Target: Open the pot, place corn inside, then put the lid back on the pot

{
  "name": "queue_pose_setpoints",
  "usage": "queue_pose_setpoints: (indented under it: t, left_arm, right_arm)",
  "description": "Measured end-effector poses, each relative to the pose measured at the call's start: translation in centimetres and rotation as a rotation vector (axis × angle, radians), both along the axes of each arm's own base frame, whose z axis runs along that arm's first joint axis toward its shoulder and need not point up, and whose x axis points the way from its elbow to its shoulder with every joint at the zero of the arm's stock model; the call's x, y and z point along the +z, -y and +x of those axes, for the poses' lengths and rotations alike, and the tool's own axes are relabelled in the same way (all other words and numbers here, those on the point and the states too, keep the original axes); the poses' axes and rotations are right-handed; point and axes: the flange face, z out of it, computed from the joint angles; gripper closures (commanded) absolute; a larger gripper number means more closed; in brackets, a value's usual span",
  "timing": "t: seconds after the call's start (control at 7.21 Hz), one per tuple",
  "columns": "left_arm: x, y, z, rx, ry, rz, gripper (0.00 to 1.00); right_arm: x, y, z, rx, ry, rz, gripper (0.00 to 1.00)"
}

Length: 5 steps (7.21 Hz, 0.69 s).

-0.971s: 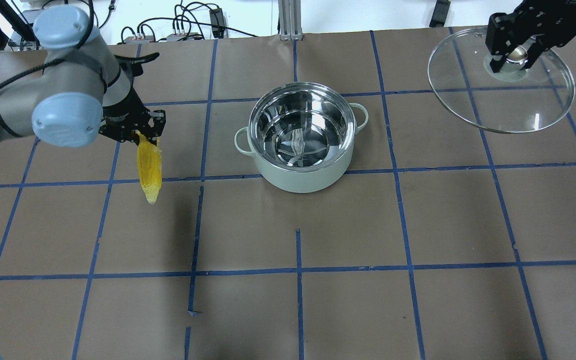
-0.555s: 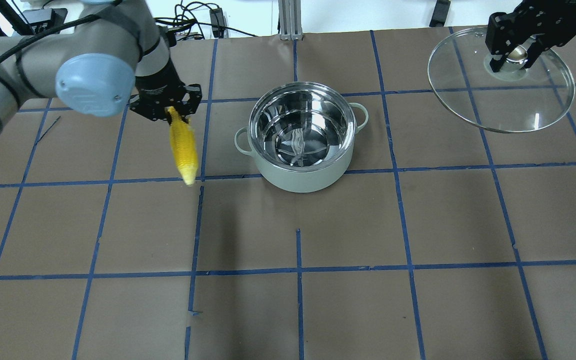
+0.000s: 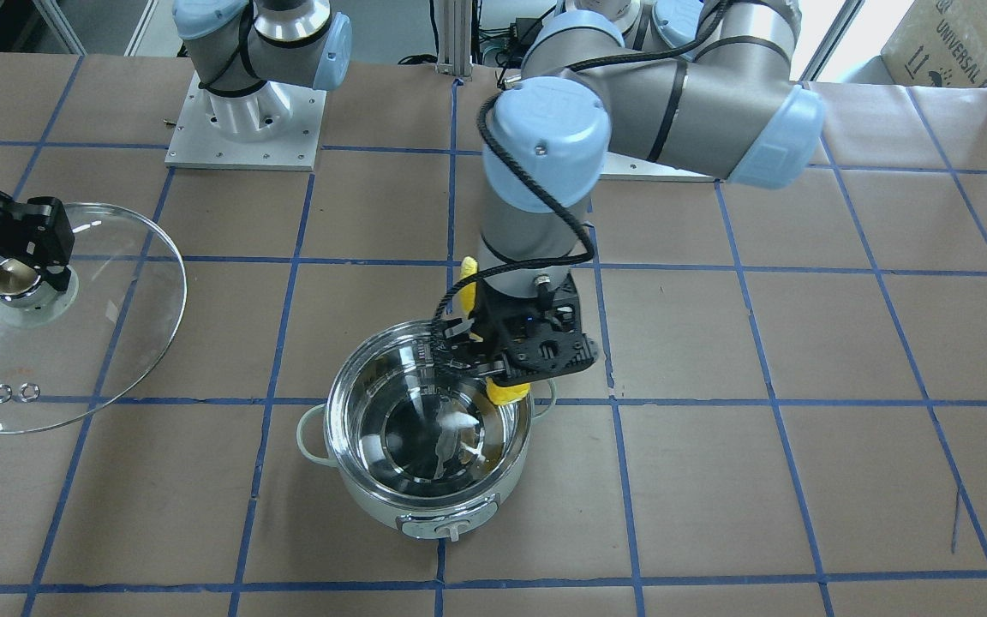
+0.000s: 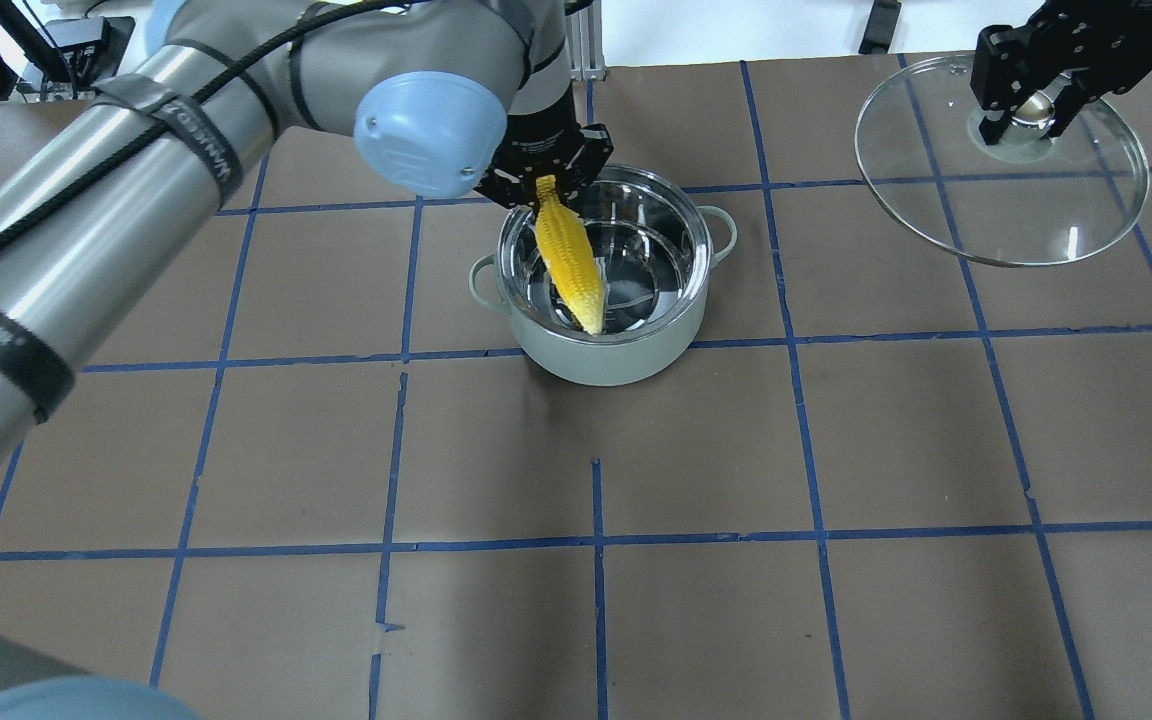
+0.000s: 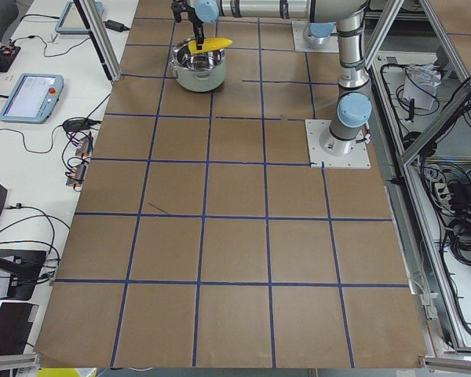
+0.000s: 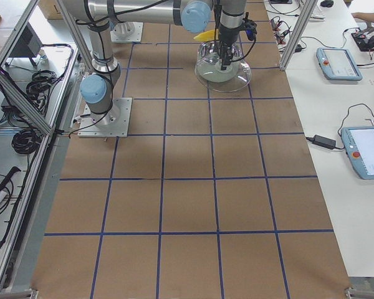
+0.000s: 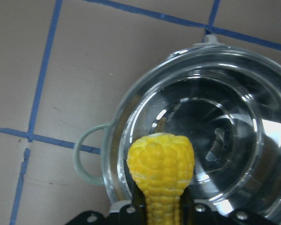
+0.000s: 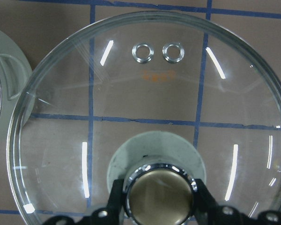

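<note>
The left gripper [image 4: 539, 180] clamped the knobbly yellow corn [image 4: 568, 262] by its butt, above the shiny steel-lined mint pot [image 4: 616, 362]. The right gripper [image 4: 1024, 122] pinched the metal knob of the clear glass lid [image 4: 1036, 215], well apart from the pot. A cardboard box [image 3: 965, 38] read "UNIVERSAL".

The pot [image 4: 626, 362] stands on the table [image 4: 696, 560], midway between the arms and toward the side far from the robot. The corn [image 4: 568, 262] hangs over the pot's open mouth, about level, tip toward the robot, toward the pot's left side. Its butt end sits between the fingers of the left gripper [image 4: 544, 185]. The lid [image 4: 1036, 215] hangs well to the pot's right, its knob between the fingers of the right gripper [image 4: 1026, 115].
</note>
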Motion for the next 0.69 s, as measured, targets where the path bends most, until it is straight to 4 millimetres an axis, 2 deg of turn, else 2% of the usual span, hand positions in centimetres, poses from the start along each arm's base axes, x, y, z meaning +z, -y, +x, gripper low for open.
queue_pose_setpoints:
  t: [0.28,0.69]
  left_arm:
    - [-3.1,2.0,-2.0,-0.05,0.003,0.006,0.86]
    - [-4.0,3.2,-1.7,-0.15,-0.001,-0.007,0.86]
  right_arm:
    - [0.0,0.0,0.0,0.0,0.001,0.001,0.85]
    - [-0.2,-0.1,0.1,0.0,0.004,0.004,0.85]
